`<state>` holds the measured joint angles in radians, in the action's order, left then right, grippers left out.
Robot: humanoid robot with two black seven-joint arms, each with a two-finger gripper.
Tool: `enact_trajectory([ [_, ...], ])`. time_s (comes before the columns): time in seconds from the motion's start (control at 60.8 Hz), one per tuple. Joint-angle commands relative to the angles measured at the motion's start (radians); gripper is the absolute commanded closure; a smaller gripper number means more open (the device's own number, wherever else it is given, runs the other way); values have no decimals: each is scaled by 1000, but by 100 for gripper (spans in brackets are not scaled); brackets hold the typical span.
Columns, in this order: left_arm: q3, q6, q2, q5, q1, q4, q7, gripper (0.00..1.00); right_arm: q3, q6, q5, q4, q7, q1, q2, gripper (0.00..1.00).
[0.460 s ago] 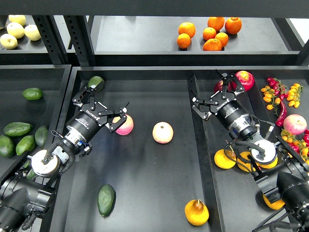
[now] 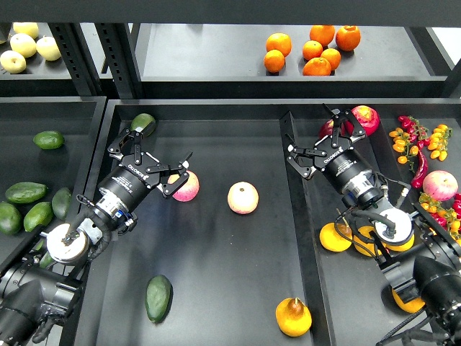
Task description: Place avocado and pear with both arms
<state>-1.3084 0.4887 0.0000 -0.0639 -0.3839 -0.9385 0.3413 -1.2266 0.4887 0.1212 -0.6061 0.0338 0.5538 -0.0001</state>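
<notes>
The dark green avocado (image 2: 158, 298) lies on the middle tray (image 2: 216, 288) near its front left. The orange-yellow pear (image 2: 294, 316) with a brown top sits at the tray's front right. My left gripper (image 2: 153, 157) is open and empty, hovering at the tray's back left beside a pink-and-yellow apple (image 2: 186, 186). My right gripper (image 2: 322, 138) is open and empty over the back of the right tray (image 2: 317, 288), near red fruit (image 2: 363, 119).
A second apple (image 2: 243, 197) lies mid-tray. A lighter green avocado (image 2: 142, 124) sits at the tray's back left corner. Several avocados (image 2: 26, 193) fill the left bin. Orange-yellow pears and small tomatoes (image 2: 416, 142) lie in the right tray. Oranges (image 2: 314, 49) and pale pears (image 2: 23, 46) sit on the shelf.
</notes>
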Motion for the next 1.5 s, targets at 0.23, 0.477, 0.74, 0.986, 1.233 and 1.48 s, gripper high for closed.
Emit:
enact_trajectory([
  [0.23, 8, 0, 0, -1, -30, -13, 147, 1, -4, 0, 0, 0, 0, 0, 0, 1],
  [0.477, 206, 0, 92, -10, -163, -11, 147, 1, -7, 0, 0, 0, 0, 0, 0, 1],
  [0.74, 440, 0, 255, -13, -282, -17, 147, 1, -7, 0, 0, 0, 0, 0, 0, 1],
  [0.986, 682, 0, 367, -7, -400, -22, 147, 1, -8, 0, 0, -1, 0, 0, 0, 1],
  [1.233, 929, 0, 501, 1, -516, -52, 147, 3, -8, 0, 0, 0, 0, 0, 0, 1],
  [1.48, 1057, 0, 551, 285, -523, -79, 147, 2, -8, 0, 0, 2, 0, 0, 0, 1],
])
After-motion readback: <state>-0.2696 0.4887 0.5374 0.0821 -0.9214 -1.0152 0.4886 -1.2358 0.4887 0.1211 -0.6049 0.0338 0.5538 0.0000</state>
